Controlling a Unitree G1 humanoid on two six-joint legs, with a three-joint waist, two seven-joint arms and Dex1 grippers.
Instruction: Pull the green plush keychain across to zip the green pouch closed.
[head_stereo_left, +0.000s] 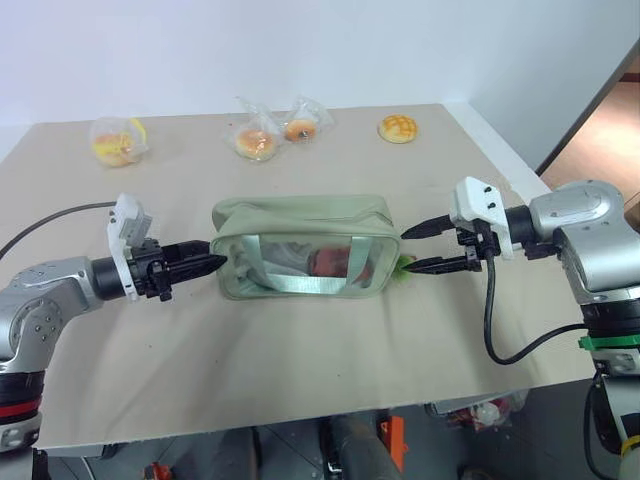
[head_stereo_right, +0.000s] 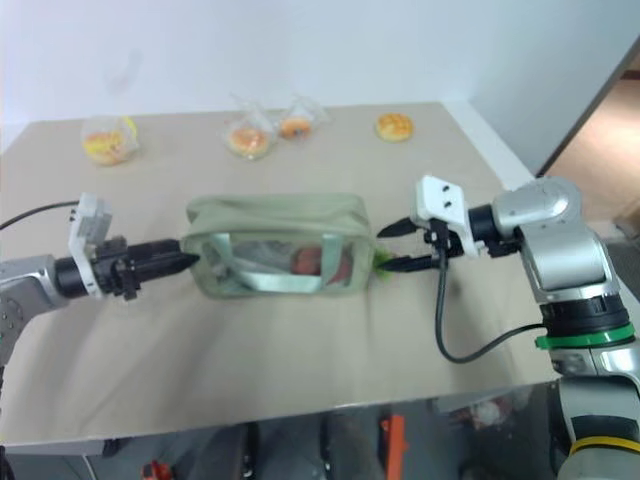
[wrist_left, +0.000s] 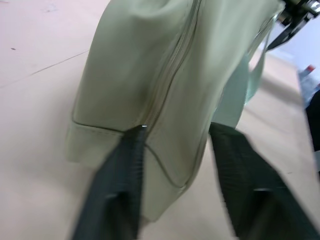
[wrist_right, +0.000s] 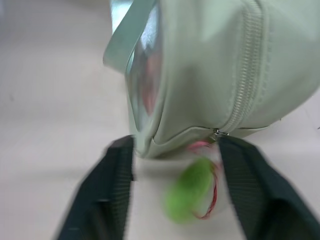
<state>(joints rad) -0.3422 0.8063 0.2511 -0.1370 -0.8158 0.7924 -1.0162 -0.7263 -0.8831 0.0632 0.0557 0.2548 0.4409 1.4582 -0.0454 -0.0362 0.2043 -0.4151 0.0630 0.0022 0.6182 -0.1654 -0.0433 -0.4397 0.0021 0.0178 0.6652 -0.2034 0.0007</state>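
Setting: beige tabletop (head_stereo_left: 300, 370) against a pale wall, with the green pouch (head_stereo_left: 300, 215) lying at mid-table.
Pouch axis: the long side and zipper are laid crosswise, from one arm to the other; the zipper appears run fully to the right end.
Keychain: the green plush keychain (wrist_right: 189, 189) is seen hanging off the pouch's right end, on a red cord at the zip pull.
Right gripper: the right gripper (head_stereo_left: 436, 246) is held with fingers spread, the charm between them but not pinched; nothing is gripped.
Left gripper: the left gripper (head_stereo_left: 212, 264) is parted at the pouch's left end, one finger touching the fabric.
Nearer arm: neither, both are about equally close.
Count: one pouch, one keychain, two grippers, three bagged breads (head_stereo_left: 256, 141), one loose bun (head_stereo_left: 397, 128).
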